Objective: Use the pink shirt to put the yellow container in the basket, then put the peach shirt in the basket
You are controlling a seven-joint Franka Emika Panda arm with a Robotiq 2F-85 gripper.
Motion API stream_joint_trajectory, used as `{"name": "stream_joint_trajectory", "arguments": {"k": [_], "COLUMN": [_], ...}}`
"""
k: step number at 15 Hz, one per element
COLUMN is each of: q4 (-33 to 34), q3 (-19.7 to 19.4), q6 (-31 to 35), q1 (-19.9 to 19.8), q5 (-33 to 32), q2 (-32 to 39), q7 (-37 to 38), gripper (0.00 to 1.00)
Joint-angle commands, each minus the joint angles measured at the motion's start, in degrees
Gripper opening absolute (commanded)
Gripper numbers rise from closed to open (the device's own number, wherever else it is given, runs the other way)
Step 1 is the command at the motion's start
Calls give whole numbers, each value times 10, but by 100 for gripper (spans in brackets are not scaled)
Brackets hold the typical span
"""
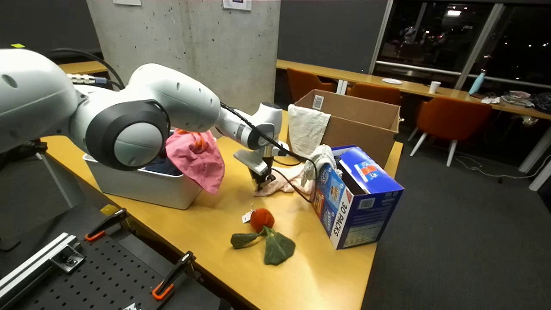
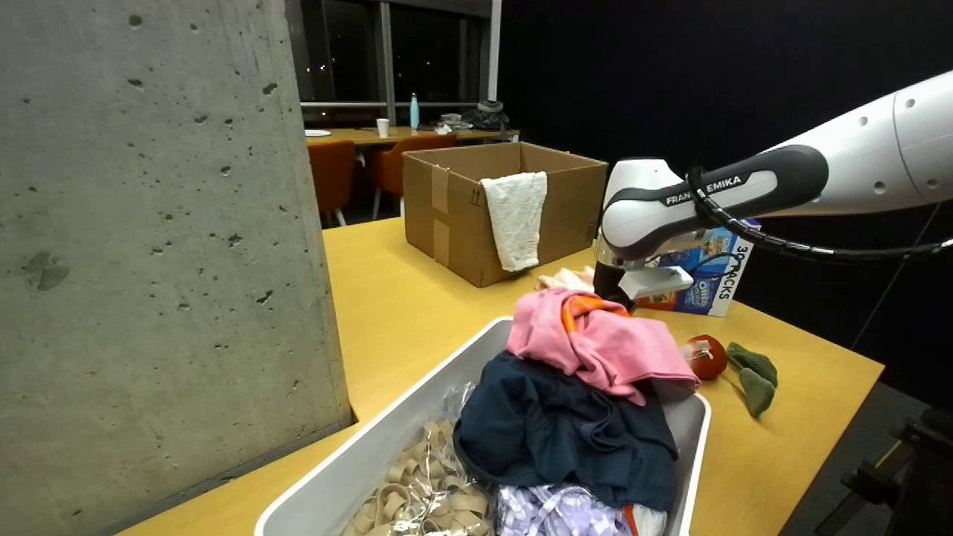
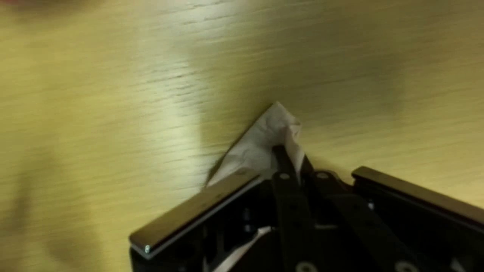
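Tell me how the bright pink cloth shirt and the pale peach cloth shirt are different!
The pink shirt is bright; the peach shirt is pale and creamy. The pink shirt is heaped at one end of the grey-white rectangular plastic basket, partly over its rim; the peach shirt lies on the yellow wooden table. The peach shirt has a fold pinched in the black gripper; the pink shirt isn't held. Both are crumpled cloth.
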Motion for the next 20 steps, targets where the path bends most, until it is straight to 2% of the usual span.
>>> {"name": "stream_joint_trajectory", "arguments": {"k": [1, 7, 11, 20], "q4": [-133, -285, -387, -644], "q3": [-25, -66, -81, -127], "q6": [9, 20, 46, 160], "q1": [-10, -10, -6, 29], "q5": [0, -1, -3, -20], "q2": [-101, -218, -293, -477], "q7": [39, 94, 141, 254], "gripper": [1, 1, 1, 1]}}
